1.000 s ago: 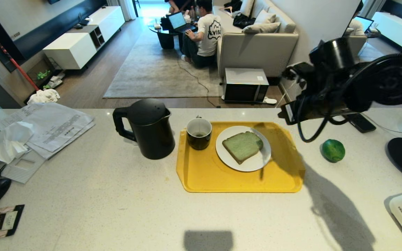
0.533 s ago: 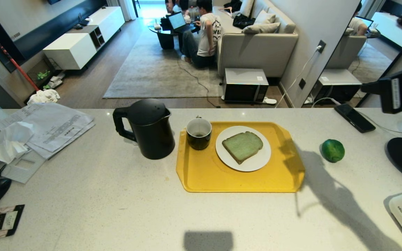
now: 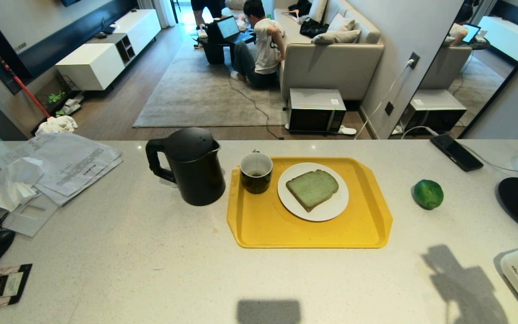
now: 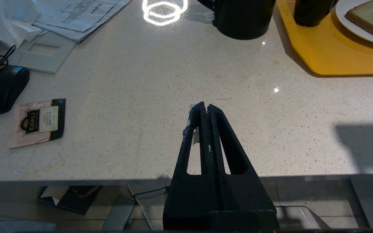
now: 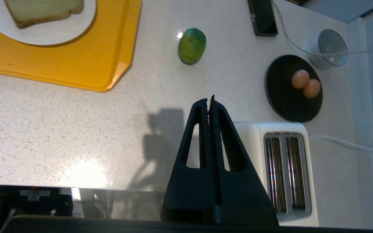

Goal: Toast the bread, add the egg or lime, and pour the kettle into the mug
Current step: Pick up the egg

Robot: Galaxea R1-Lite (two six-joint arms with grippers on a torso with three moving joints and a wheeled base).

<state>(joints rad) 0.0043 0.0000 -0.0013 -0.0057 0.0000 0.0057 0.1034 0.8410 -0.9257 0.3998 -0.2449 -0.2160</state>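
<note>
Pincers left [image 4: 205,106] and right [image 5: 209,98] both closed, empty, over speckled stone counter [image 3: 151,252].

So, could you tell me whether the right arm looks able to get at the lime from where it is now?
Probably yes. The right end effector, shut and empty, hangs over bare counter, and nothing stands between it and the lime. The tray lies off to one side.

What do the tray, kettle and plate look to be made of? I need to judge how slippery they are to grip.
Tray: likely moulded plastic, smooth yellow with a soft sheen and rounded rim. Kettle: matte black, plastic or coated metal; unclear which. Plate: probably glazed ceramic, glossy white.
</note>
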